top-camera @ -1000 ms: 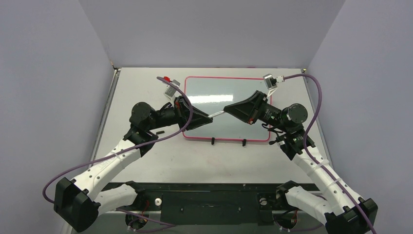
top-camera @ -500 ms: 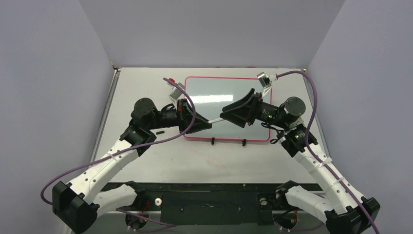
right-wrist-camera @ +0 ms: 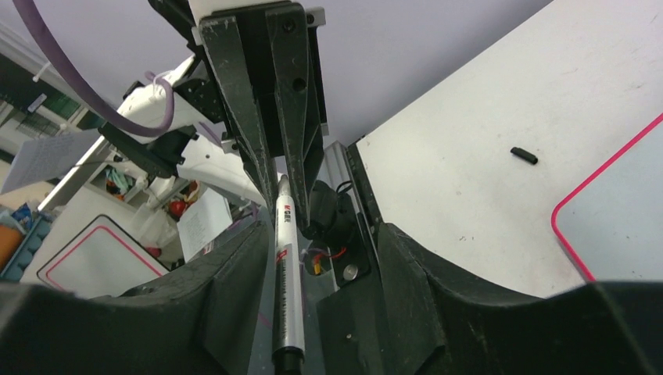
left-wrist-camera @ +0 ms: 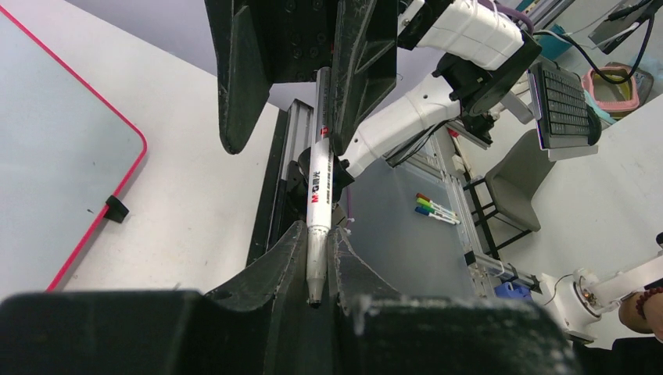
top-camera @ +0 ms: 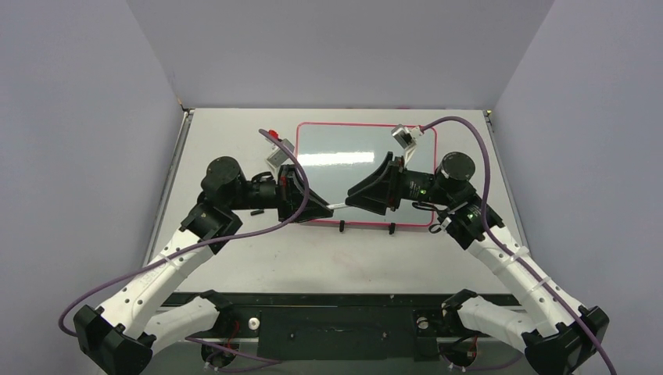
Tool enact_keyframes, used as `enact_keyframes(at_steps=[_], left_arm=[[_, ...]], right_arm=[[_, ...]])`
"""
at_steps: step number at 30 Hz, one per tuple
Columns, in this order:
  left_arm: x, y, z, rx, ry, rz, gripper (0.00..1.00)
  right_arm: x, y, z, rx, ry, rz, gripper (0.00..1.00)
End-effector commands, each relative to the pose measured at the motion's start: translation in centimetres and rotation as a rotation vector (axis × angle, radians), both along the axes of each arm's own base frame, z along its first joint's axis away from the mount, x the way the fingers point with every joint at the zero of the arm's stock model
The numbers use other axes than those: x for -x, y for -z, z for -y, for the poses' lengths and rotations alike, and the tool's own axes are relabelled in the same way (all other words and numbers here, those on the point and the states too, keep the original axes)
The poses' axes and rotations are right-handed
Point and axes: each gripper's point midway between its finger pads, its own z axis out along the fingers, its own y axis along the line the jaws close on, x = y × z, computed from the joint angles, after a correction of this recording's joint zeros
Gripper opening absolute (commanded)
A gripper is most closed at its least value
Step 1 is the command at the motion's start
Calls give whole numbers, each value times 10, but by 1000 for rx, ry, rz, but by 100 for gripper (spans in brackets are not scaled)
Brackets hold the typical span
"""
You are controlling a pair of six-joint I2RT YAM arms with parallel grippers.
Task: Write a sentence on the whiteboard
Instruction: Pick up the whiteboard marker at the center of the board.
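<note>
Whiteboard (top-camera: 344, 144) beneath marker (left-wrist-camera: 319, 183); left claw (left-wrist-camera: 318, 230) tight on it, right claw (right-wrist-camera: 320, 230) half-wide around its other end.

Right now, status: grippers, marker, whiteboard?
Left gripper shut on white-barrelled marker. Right gripper open around its other end. Red-rimmed white whiteboard shows no writing. Nothing lying on it.

Robot lab: booth walls (top-camera: 344, 47), keyboard (left-wrist-camera: 564, 105)
</note>
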Motion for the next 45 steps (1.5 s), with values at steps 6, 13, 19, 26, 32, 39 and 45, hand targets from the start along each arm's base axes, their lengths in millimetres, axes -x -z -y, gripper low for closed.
enact_keyframes(at_steps=[6, 13, 19, 26, 32, 39, 45], left_arm=[[14, -16, -7, 3, 47, 85, 0], [15, -17, -8, -4, 50, 99, 0], [15, -17, -9, -5, 47, 103, 0], [14, -15, -9, -16, 43, 114, 0], [11, -12, -7, -22, 39, 113, 0], [10, -9, -7, -26, 40, 113, 0], [9, -6, -7, -41, 37, 106, 0]], right_arm=[[19, -22, -8, -20, -97, 89, 37], [24, -17, -12, -8, -121, 80, 30], [27, -11, -14, 11, -137, 81, 27], [30, -10, -17, 19, -155, 87, 23], [28, -8, -18, 27, -155, 97, 22], [27, -6, -21, 31, -153, 90, 17], [29, -5, -23, 34, -166, 91, 0]])
